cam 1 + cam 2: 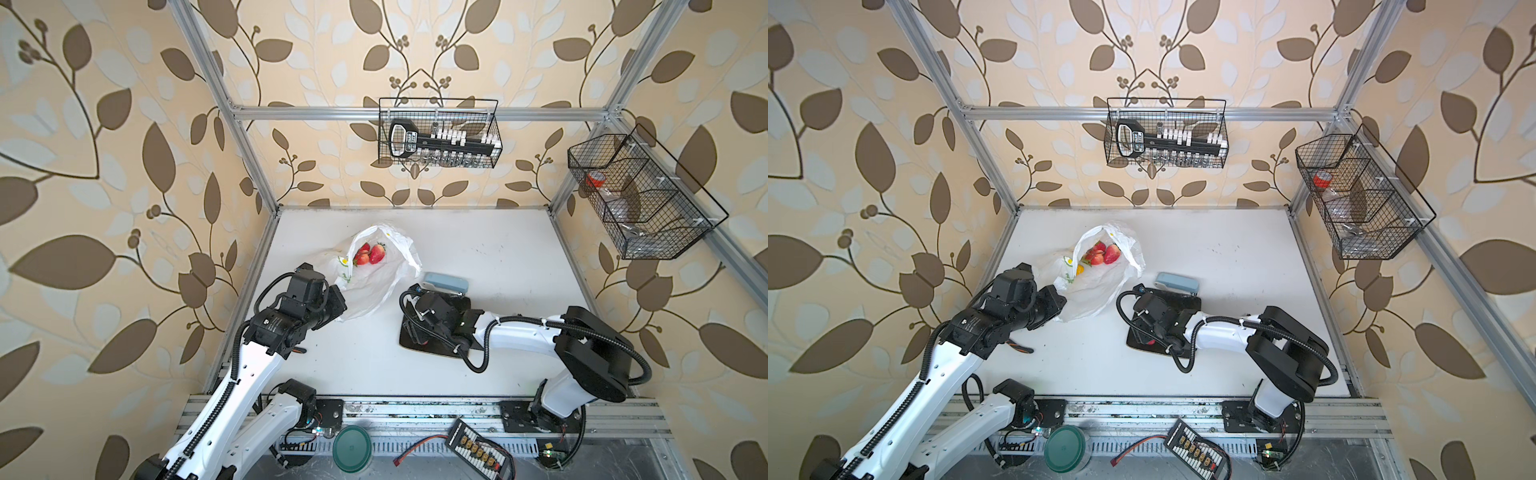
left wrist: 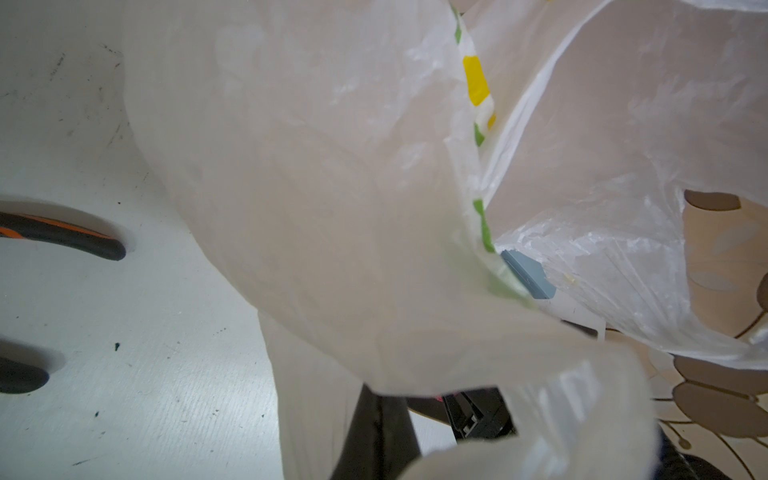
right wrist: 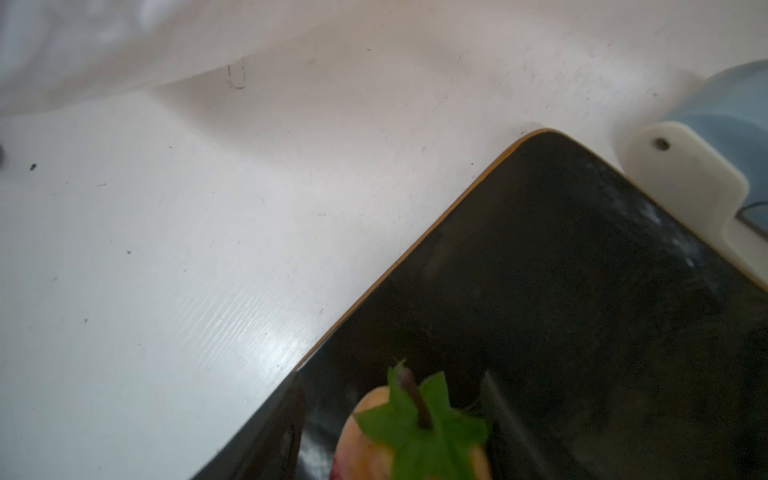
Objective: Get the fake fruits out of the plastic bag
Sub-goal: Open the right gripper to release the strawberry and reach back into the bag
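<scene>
The plastic bag lies at the back left of the table, its mouth open. Red strawberries and a red-yellow fruit sit inside. My left gripper is shut on the bag's near edge; in the left wrist view the bag drapes over one black finger. My right gripper stands open over the black tray. A strawberry with a green leafy cap rests on the tray between its fingers, with a gap on each side.
A blue-grey box lies just behind the tray. Orange-handled pliers lie under my left arm. Two wire baskets hang on the walls. A green lid sits on the front rail.
</scene>
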